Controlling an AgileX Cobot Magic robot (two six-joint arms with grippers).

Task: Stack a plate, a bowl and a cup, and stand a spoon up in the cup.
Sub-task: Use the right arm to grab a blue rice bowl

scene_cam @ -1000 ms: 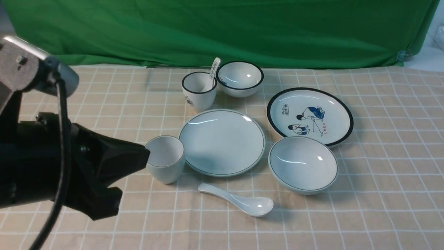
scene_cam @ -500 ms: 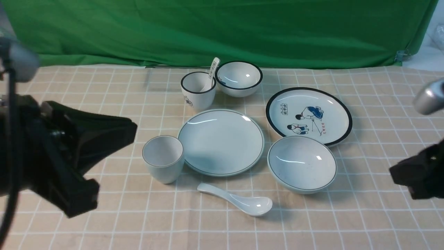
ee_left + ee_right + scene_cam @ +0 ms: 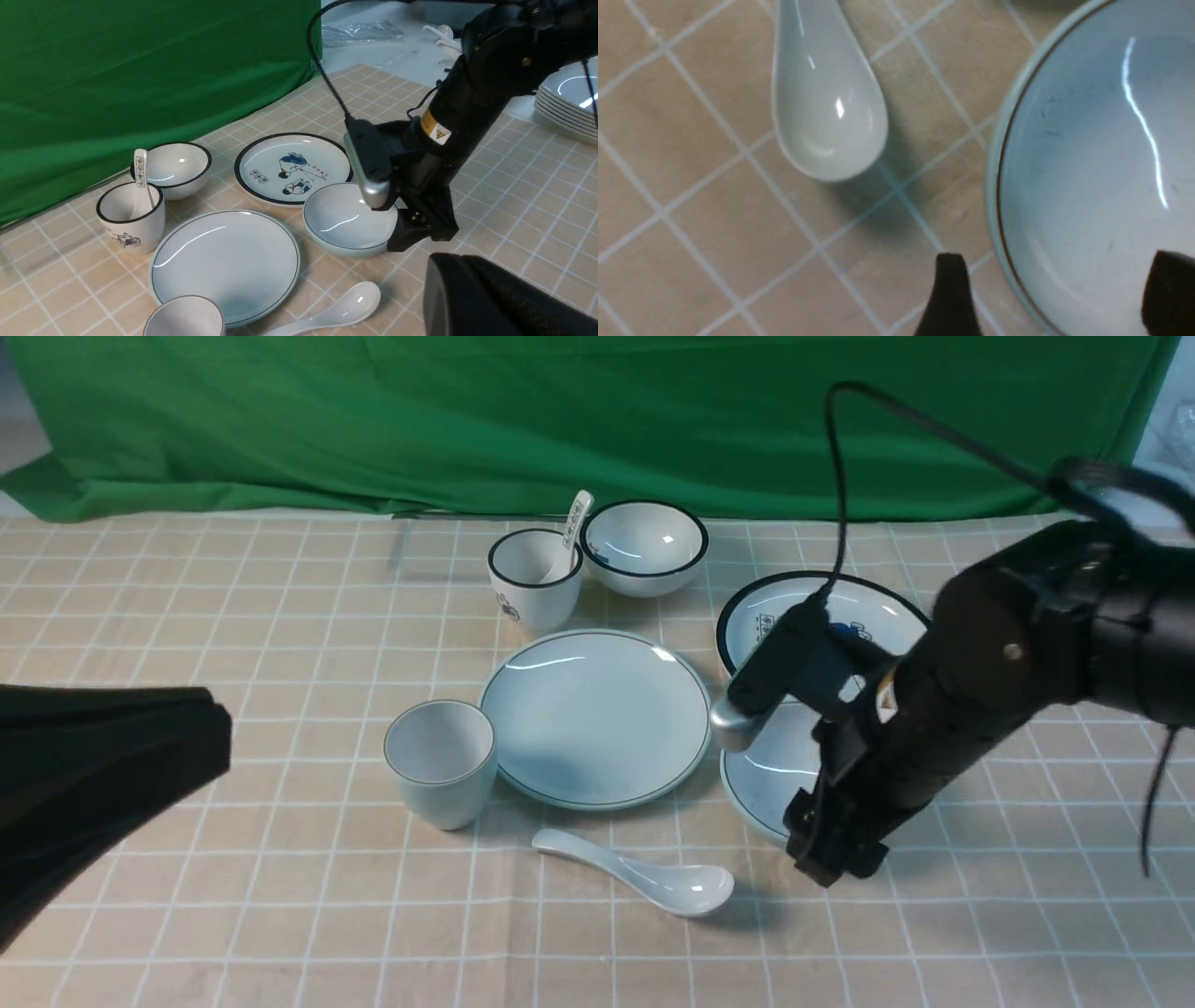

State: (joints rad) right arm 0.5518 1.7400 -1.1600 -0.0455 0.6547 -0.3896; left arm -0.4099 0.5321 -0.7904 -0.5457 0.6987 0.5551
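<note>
right gripper is at the lower right of the front view, jaws spread wide across the near rim of the bowl, one finger inside and one outside, looks set up to pinch it. nothing grabbed yet. plate sits centre frame. left gripper is clenched and empty, far left.

Pale blue-grey bowl — thin dark rim

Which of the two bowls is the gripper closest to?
The wider pale blue-grey bowl with the thin dark rim; the open right gripper straddles its edge. The smaller black-rimmed white bowl sits far back.
</note>
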